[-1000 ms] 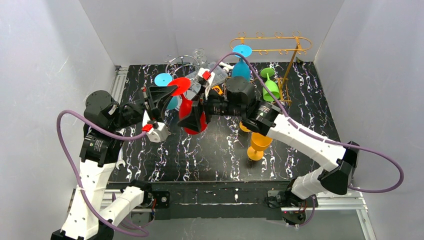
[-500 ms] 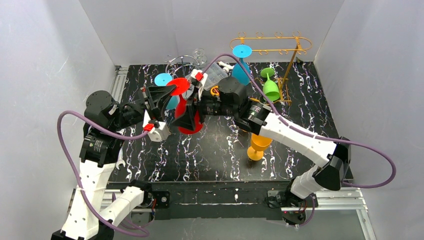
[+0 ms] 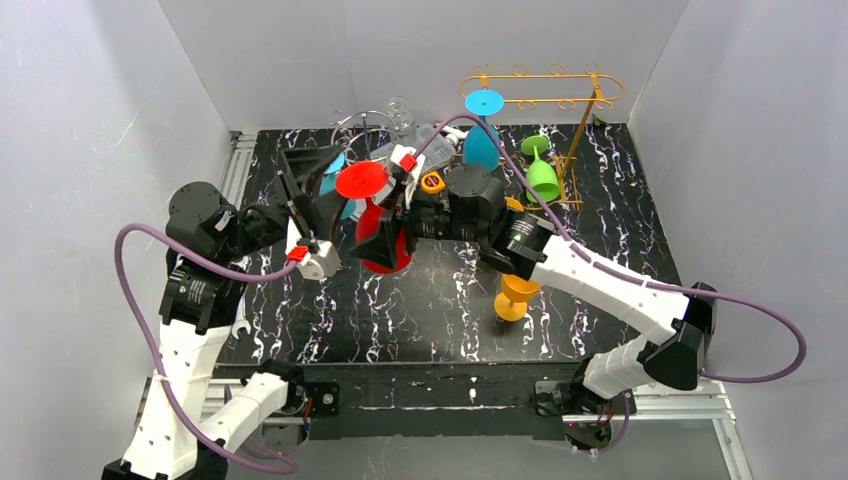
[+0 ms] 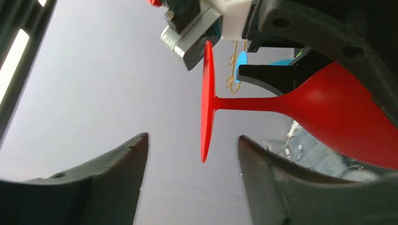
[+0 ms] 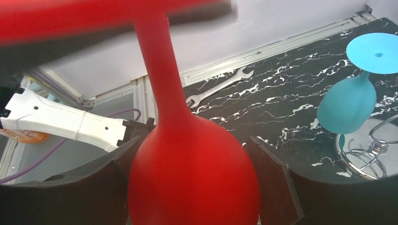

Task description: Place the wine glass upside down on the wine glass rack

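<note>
Handover, and it goes through cleanly! The left claw, which was pinching the foot of the red glass a second ago, springs apart and backs off. In its wrist view the jaws stand wide and the foot hangs edge-on just beyond the fingertips, touching neither pad.

So the glass now belongs to the right claw alone. Its wrist view shows the two fingers pressed on either side of the bowl, stem pointing up and away. The glass sits in mid-air over the middle of the table, foot up and bowl down, which is how it needs to go on the rack.

What that means: the regrasp looks done, and what's left, by my reading, is the carry. The rack stands well apart at the far right, with a teal glass already hanging and a green glass beside it. Free slots show further along the rail. The grip is on a rounded bowl, so a slip during the swing is the thing to watch.
</note>
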